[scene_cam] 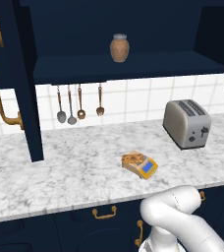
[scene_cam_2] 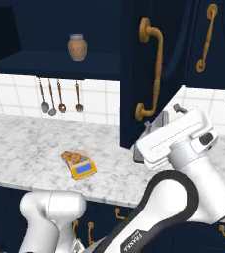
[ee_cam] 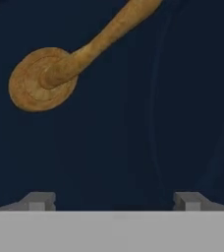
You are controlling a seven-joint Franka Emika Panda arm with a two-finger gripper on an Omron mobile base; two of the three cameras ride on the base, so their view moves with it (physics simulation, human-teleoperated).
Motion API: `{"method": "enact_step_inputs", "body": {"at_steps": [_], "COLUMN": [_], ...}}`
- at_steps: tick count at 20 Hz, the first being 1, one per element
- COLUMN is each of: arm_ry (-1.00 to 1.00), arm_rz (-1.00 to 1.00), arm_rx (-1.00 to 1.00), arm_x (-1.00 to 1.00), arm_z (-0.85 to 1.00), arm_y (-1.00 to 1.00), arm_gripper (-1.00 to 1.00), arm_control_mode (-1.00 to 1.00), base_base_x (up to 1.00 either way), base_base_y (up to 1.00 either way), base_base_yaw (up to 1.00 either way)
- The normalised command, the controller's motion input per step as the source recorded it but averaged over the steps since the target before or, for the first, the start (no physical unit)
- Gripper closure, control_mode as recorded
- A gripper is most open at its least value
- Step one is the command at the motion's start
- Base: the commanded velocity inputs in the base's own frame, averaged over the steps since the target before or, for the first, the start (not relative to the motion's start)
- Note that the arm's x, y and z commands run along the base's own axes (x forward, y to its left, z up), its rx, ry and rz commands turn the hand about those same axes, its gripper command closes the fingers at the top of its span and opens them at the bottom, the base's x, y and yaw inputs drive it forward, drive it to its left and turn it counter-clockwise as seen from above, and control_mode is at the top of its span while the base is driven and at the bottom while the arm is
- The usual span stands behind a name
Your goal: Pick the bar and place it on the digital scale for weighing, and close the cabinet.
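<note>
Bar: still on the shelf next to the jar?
No, the bar lies on the scale on the counter; the jar stands alone.

This was a home kitchen. A white marble bench ran below a white tiled wall, where metal spoons and a fork hung in a row. A silver toaster stood on the bench near a digital scale. Above were a dark navy cabinet with curved brass handles and a shelf bearing a brown ceramic jar; navy drawers sat below.
</note>
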Motion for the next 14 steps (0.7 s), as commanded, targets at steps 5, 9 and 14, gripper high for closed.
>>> {"method": "enact_step_inputs", "body": {"at_steps": [5, 9, 14], "arm_ry": [0.21, 0.15, 0.12], "arm_rz": [-0.24, -0.25, -0.22], "arm_rx": [-0.18, -0.15, -0.12], "arm_x": [0.36, 0.37, 0.49], "arm_z": [0.2, 0.22, 0.17], "arm_y": [1.0, 1.0, 0.93], "arm_gripper": [-1.0, -1.0, -1.0], "arm_control_mode": [-1.0, -1.0, -1.0], "base_base_x": [0.0, 0.0, 0.0], "base_base_y": [0.0, 0.0, 0.0], "base_base_yaw": [0.0, 0.0, 0.0]}}
